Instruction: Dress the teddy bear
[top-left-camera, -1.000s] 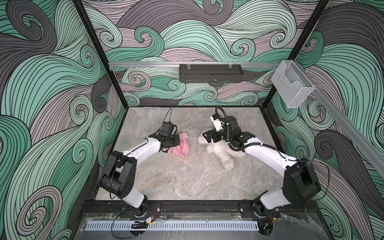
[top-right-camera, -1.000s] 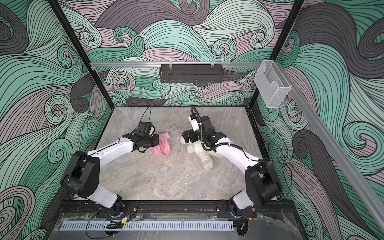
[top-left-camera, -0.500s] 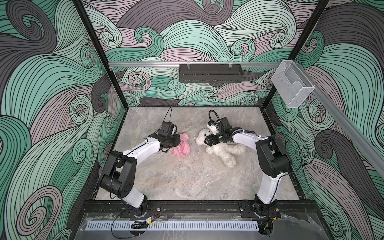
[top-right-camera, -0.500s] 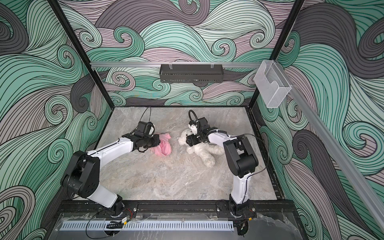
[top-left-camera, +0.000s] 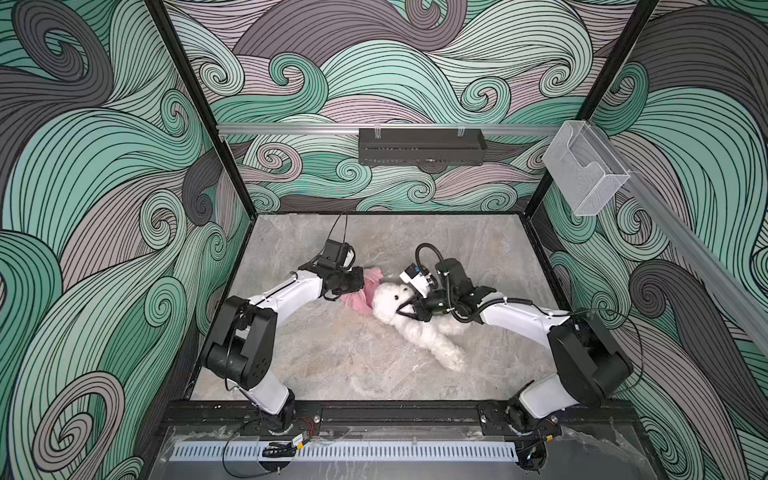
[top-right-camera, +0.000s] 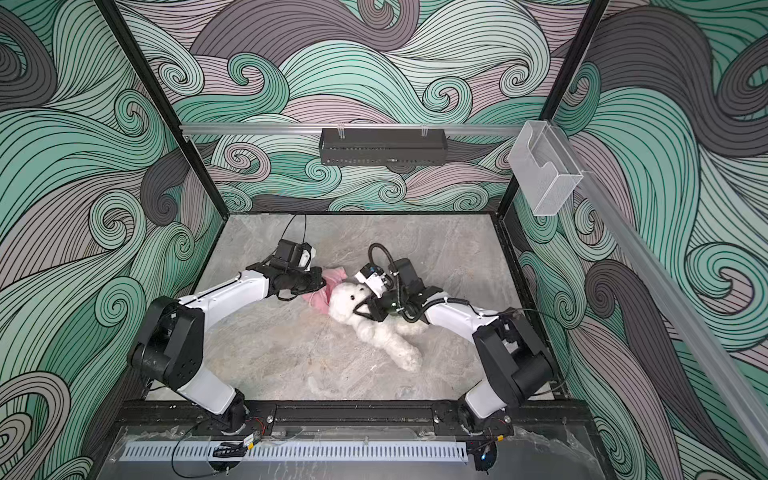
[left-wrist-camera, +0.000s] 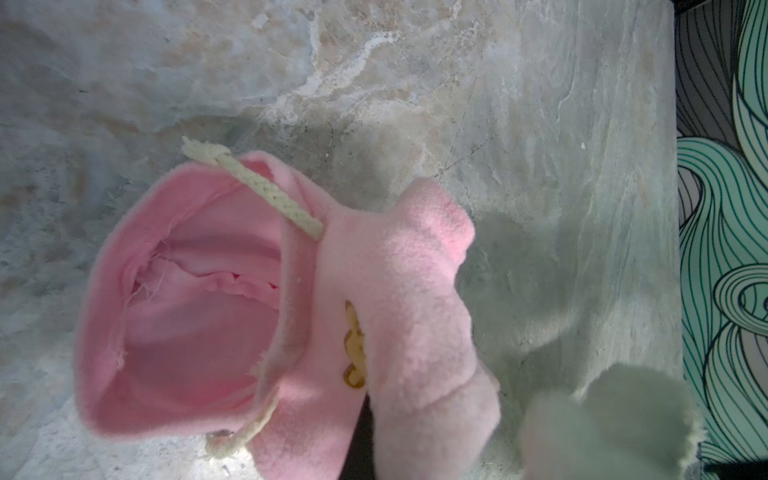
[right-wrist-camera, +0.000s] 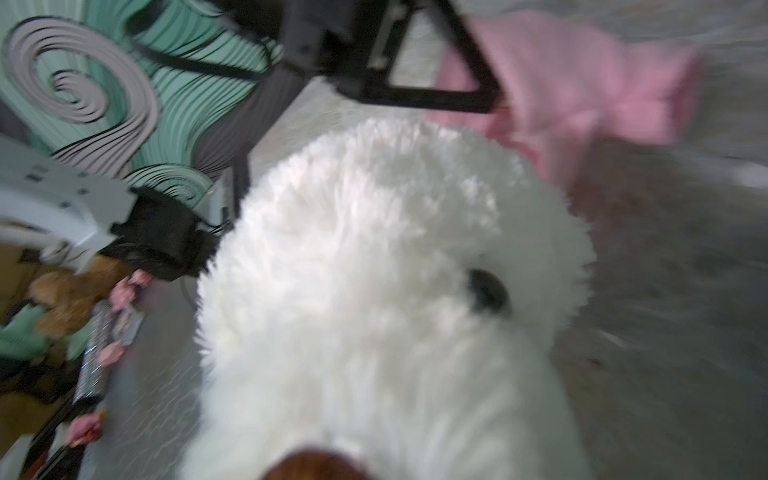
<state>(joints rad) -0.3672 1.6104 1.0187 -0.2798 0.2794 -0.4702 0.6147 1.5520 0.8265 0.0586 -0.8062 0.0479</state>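
- Position check, pls: where's the teddy bear (top-left-camera: 417, 328)?
- Flat on the bench (top-left-camera: 332, 365), approx mid, face up. Head points twd the left arm, legs trail twd the front right. Same in both top views.
- Touching anything?
- Head's right up against the pink hoodie (top-left-camera: 360, 298). That lies bunched btwn the bear and the left gripper (top-left-camera: 360, 282).
- Left jaws?
- Together, clamped on the hoodie fabric. In the left wrist view the hood mouth gapes open. A cream drawstring (left-wrist-camera: 266, 193) lies across its rim, and a bit of orange print (left-wrist-camera: 354, 349) shows on the front.
- And the right side?
- The right gripper (top-left-camera: 405, 309) is pushed into the fur at the bear's neck, just below the face. Its tips are sunk in the white pile. Can't tell whether the jaws are apart or clamped on the bear.
- Does the right wrist view help?
- No, too blurred. The bear's head fills it w/ one dark eye (right-wrist-camera: 486, 291) visible, and the hoodie (right-wrist-camera: 582, 83) sits just beyond the head.
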